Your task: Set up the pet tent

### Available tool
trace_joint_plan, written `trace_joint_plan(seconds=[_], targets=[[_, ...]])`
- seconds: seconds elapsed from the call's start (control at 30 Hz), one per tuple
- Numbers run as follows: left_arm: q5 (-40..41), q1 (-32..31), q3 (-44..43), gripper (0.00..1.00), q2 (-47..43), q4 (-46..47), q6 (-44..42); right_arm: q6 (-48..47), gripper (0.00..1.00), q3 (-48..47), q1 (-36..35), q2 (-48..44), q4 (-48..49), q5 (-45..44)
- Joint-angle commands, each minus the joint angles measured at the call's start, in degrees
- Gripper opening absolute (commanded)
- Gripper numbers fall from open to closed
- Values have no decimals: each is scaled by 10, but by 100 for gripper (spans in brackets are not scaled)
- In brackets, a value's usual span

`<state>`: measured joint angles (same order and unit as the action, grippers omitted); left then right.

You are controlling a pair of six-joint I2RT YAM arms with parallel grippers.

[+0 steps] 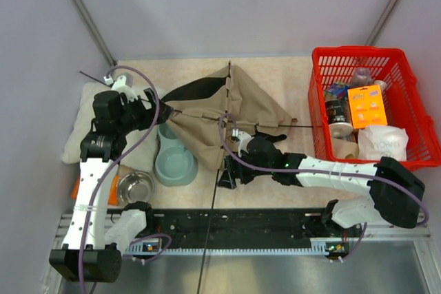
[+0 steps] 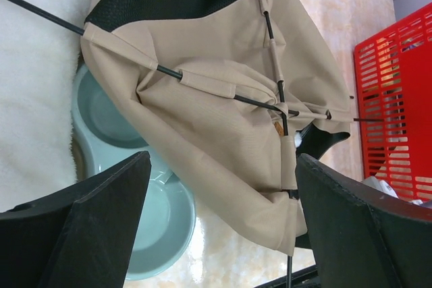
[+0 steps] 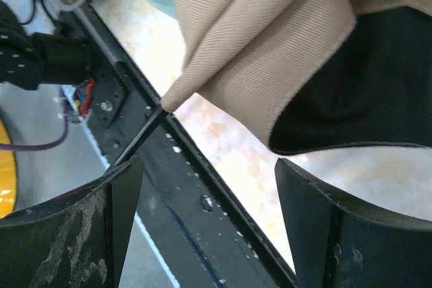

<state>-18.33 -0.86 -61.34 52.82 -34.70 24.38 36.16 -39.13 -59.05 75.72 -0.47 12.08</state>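
Observation:
The pet tent [image 1: 220,111] lies collapsed on the table as tan fabric with dark lining, its thin black poles [image 2: 282,107] crossing over it. My left gripper [image 1: 157,109] hovers open at the tent's left edge. In the left wrist view the left gripper [image 2: 223,166] frames a lower fold of the tent [image 2: 223,133], and its fingers [image 2: 108,214] touch nothing. My right gripper [image 1: 229,175] is open at the tent's near corner. In the right wrist view that corner [image 3: 202,79] and its pole end [image 3: 138,136] sit just beyond the right gripper [image 3: 208,166].
A cream plush pillow [image 1: 79,125] lies at the left. A teal double bowl [image 1: 176,160] sits partly under the tent, with a steel bowl [image 1: 134,187] nearer. A red basket [image 1: 413,101] holding several items stands at the right. A black rail [image 1: 234,228] runs along the near edge.

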Motion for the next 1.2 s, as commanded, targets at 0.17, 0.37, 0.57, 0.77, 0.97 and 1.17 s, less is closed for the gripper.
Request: trace_joint_plan(seconds=[0.17, 0.37, 0.57, 0.77, 0.97, 1.17], targets=[[-3, 0, 4, 92, -8, 27, 39, 22, 79, -3, -21, -66, 22, -55], [8, 0, 31, 91, -35, 28, 47, 4, 64, -27, -66, -113, -73, -197], [-12, 0, 30, 91, -40, 29, 55, 29, 70, -22, -92, -75, 0, -149], [-44, -2, 24, 90, -35, 24, 65, 45, 71, -9, -94, -19, 114, -54], [-32, -5, 14, 90, -29, 12, 56, 85, 56, 8, -95, 20, 201, -20], [-30, -5, 18, 90, -28, 14, 50, 123, 17, -8, -95, 45, 211, -42]])
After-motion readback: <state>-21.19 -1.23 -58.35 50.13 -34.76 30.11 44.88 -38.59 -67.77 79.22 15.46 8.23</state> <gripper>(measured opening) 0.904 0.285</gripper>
